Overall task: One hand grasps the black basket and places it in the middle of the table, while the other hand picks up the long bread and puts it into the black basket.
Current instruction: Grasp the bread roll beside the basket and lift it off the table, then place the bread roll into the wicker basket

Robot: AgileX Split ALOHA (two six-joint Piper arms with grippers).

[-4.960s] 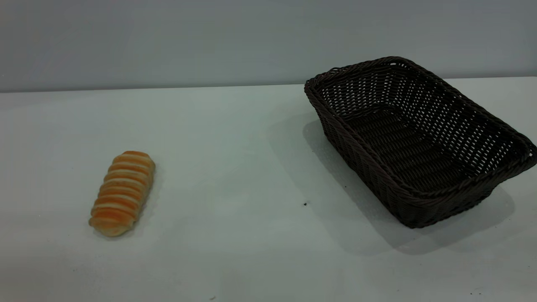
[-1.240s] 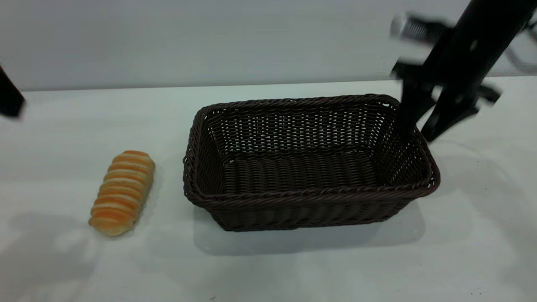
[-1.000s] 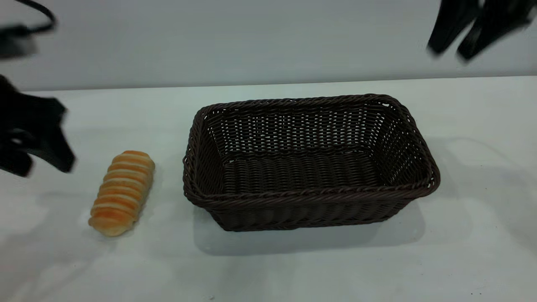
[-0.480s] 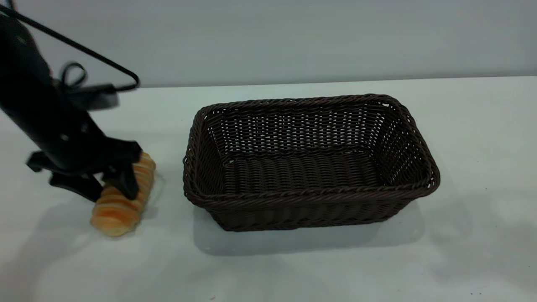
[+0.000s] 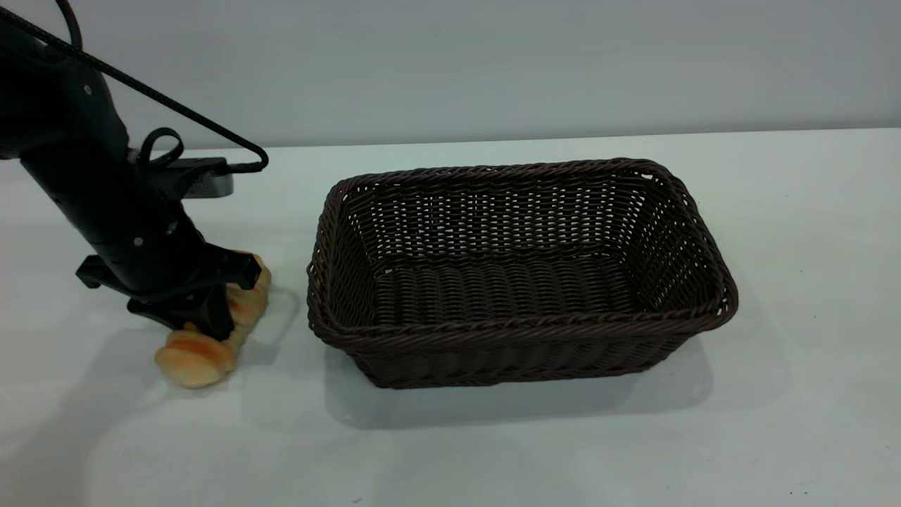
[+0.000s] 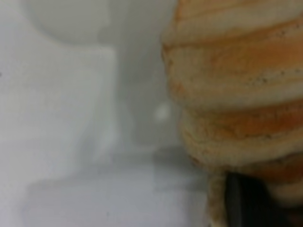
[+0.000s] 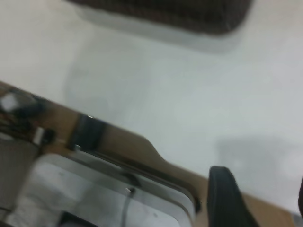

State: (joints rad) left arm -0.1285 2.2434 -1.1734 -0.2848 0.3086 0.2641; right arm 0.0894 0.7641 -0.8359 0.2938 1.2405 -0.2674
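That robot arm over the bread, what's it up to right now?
The left gripper has come down on the bread at the table's left side and is closed around its middle, with the roll still resting on the table. The basket sits empty in the middle, already in place. The right gripper is pulled back off the table edge, away from the work. Next comes lifting the bread into the basket.

Left gripper (image 5: pixel 200 320) is now down on the long bread (image 5: pixel 204 348), fingers (image 5: pixel 211 317) closed around its middle; the bread's far end is shifted slightly right. Black basket (image 5: pixel 521 282) now sits mid-surface, long side facing the camera. Right arm is gone from the exterior view.
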